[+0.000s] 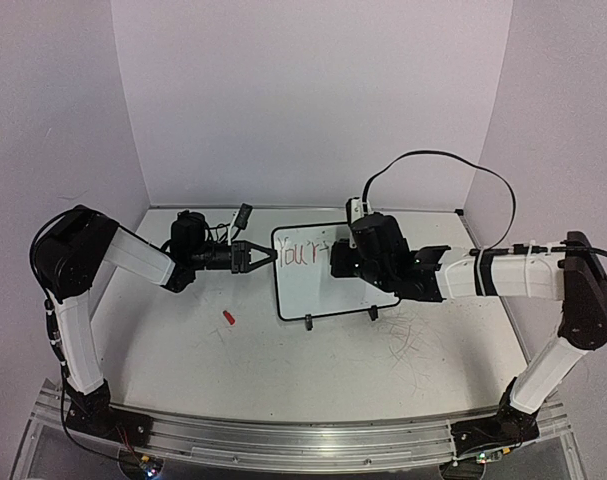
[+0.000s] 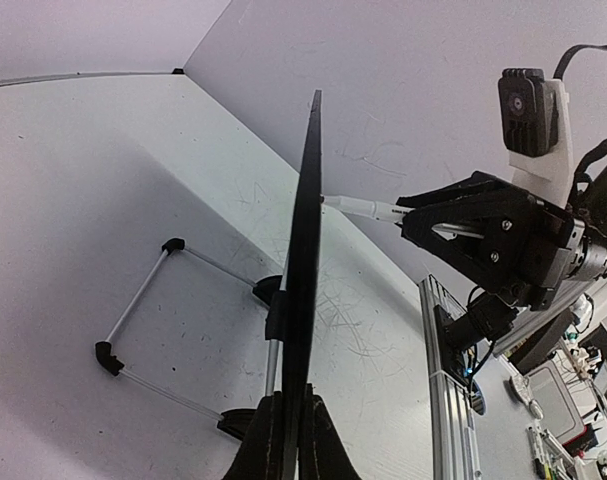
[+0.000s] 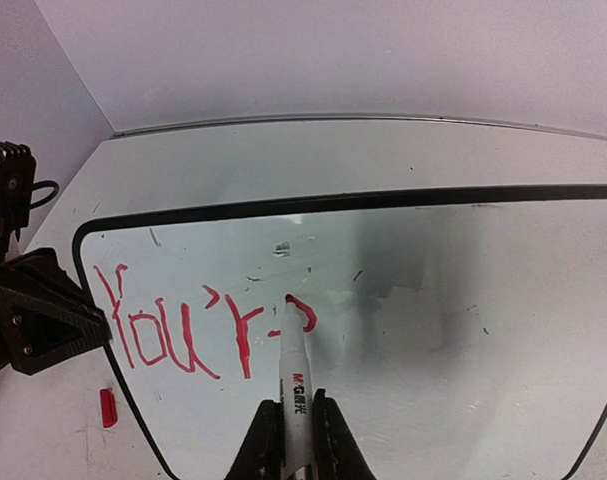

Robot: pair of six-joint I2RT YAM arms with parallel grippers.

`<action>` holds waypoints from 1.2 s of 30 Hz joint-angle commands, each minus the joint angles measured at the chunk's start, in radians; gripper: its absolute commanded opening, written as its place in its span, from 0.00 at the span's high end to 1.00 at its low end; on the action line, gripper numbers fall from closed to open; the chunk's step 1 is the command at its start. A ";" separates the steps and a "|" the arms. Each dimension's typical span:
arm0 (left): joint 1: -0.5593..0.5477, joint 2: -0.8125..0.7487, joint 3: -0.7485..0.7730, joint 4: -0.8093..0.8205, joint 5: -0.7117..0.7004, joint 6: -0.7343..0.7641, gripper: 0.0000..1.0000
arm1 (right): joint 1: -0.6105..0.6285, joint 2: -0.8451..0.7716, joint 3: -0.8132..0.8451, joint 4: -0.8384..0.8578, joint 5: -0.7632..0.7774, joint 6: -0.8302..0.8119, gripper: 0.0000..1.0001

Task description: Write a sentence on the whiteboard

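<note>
Writing step: right gripper (image 3: pixel 288 425) clamps marker (image 3: pixel 295 375), tip at frame centre on whiteboard (image 3: pixel 453 330); sentence (image 3: pixel 178 335) reads "You'r". Left gripper (image 1: pixel 261 256) clamps whiteboard's left edge. Next: form "e" with steady tip contact.

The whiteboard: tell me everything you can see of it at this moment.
The whiteboard is a small white rectangle with a thin black frame, rounded corners and two small black feet, propped on a wire stand on the table. Its glossy face carries red writing, so far "You'r" plus a started letter. The left pincer is shut on its left edge, and the tip of the marker held in the right pincer touches the face.
</note>
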 commanded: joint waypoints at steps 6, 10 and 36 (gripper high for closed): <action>-0.014 -0.059 0.034 -0.007 0.037 0.005 1.00 | -0.004 0.026 0.024 0.016 -0.019 -0.001 1.00; -0.014 -0.060 0.035 -0.008 0.037 0.005 1.00 | 0.001 0.025 0.019 0.008 -0.020 0.007 1.00; -0.014 -0.055 0.042 -0.014 0.036 0.009 1.00 | 0.018 0.003 -0.040 -0.028 -0.020 0.061 1.00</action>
